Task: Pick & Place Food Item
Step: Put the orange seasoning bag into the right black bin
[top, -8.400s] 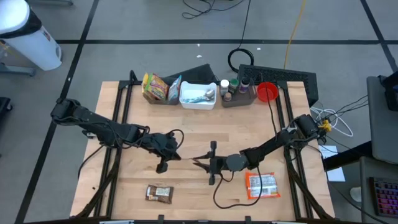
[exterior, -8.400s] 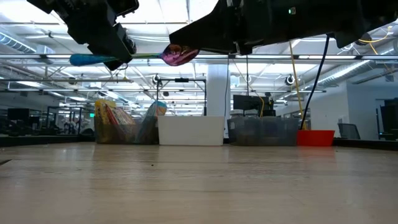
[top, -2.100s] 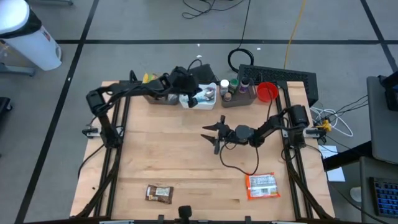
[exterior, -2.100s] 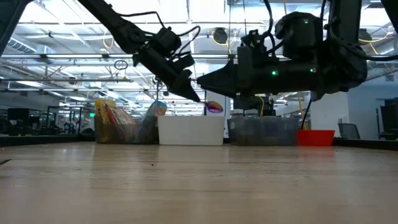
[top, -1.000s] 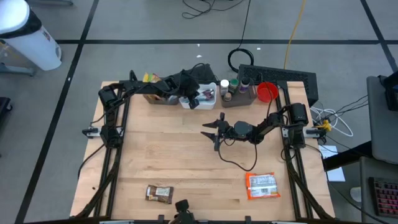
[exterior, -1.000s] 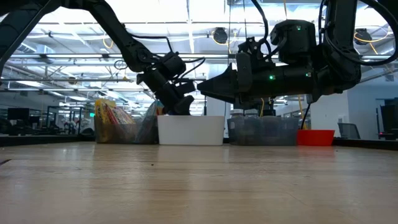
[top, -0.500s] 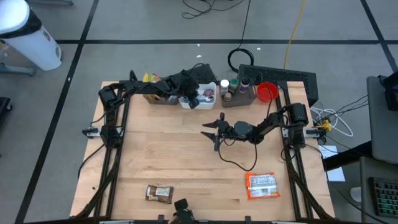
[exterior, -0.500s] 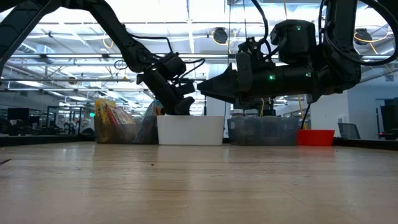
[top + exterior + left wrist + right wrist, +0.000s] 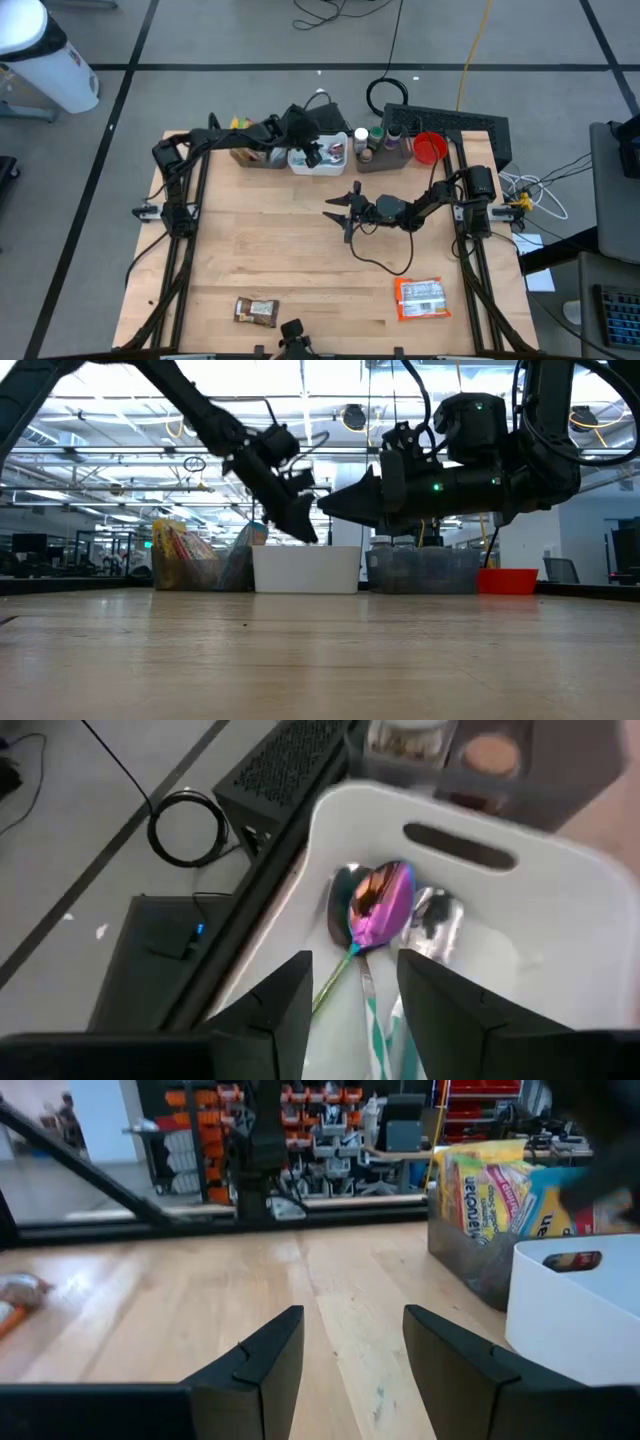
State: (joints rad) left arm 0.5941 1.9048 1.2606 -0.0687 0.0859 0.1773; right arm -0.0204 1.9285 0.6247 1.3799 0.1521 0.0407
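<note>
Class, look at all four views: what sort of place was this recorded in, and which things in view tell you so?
Probably a robotics lab or workshop in an open industrial hall. A wooden table carries two arms on frames, the floor has taped lines and loose cables, and shelves of orange bins line the back.

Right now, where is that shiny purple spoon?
The iridescent spoon lies inside the white bin at the table's far edge, between the snack-packet container and the jar tray, beneath the left gripper.
</note>
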